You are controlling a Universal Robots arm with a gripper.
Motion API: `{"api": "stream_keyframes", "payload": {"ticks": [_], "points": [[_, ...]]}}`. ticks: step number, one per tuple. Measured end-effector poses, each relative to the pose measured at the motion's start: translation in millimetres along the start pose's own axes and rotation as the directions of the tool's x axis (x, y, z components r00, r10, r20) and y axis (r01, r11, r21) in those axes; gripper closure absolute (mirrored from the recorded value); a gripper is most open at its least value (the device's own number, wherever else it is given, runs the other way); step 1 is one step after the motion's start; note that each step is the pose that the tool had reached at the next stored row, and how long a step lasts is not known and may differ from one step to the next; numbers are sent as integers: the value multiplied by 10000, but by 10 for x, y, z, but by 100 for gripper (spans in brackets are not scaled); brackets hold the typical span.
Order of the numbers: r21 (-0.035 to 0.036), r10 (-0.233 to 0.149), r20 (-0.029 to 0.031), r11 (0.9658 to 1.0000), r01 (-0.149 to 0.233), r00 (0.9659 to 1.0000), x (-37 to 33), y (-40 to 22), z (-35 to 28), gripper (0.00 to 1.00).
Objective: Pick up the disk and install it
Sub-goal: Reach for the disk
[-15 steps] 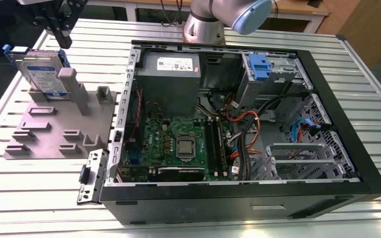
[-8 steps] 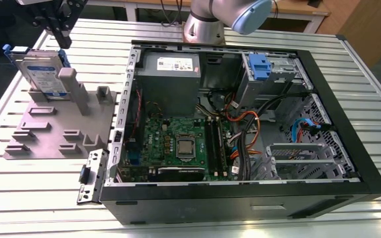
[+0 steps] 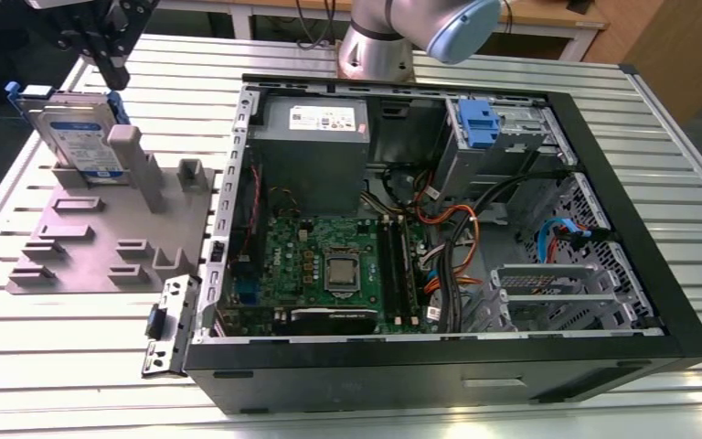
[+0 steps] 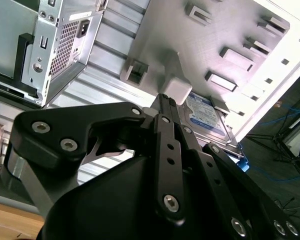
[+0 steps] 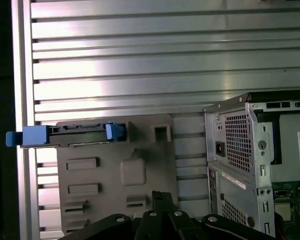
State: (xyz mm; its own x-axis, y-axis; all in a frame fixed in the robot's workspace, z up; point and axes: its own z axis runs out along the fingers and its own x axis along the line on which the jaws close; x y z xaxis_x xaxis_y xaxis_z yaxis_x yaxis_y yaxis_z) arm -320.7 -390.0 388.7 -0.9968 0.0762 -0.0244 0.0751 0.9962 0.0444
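Observation:
The disk (image 3: pixel 83 137) stands on edge in a slot of the grey fixture (image 3: pixel 95 247), at the exterior view's left. It is silver-grey with a white and blue label and a blue bracket along its edges. My gripper (image 3: pixel 110 73) hangs just above and behind it, shut, holding nothing and apart from the disk. In the second wrist view the gripper (image 4: pixel 162 100) points toward the fixture (image 4: pixel 190 45), with the disk (image 4: pixel 207 117) beyond its tip. In the first wrist view the disk's top edge (image 5: pixel 80 136) lies ahead of the gripper (image 5: pixel 157 196), along the fixture's (image 5: pixel 115 190) far edge.
An open computer case (image 3: pixel 643 302) lies on the slatted metal table (image 3: pixel 70 366) at the exterior view's right. Inside are a motherboard (image 3: pixel 326 265), a power supply (image 3: pixel 314 119), cables and a drive bay with a blue bracket (image 3: pixel 479 123). The arm's base (image 3: pixel 376 46) stands behind the case.

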Motion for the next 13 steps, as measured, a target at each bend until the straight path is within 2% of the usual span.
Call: {"api": "stream_keyframes", "payload": {"ticks": [13], "points": [[0, 0, 1, 10000, 0, 10000, 109, -9, 0, 89]]}}
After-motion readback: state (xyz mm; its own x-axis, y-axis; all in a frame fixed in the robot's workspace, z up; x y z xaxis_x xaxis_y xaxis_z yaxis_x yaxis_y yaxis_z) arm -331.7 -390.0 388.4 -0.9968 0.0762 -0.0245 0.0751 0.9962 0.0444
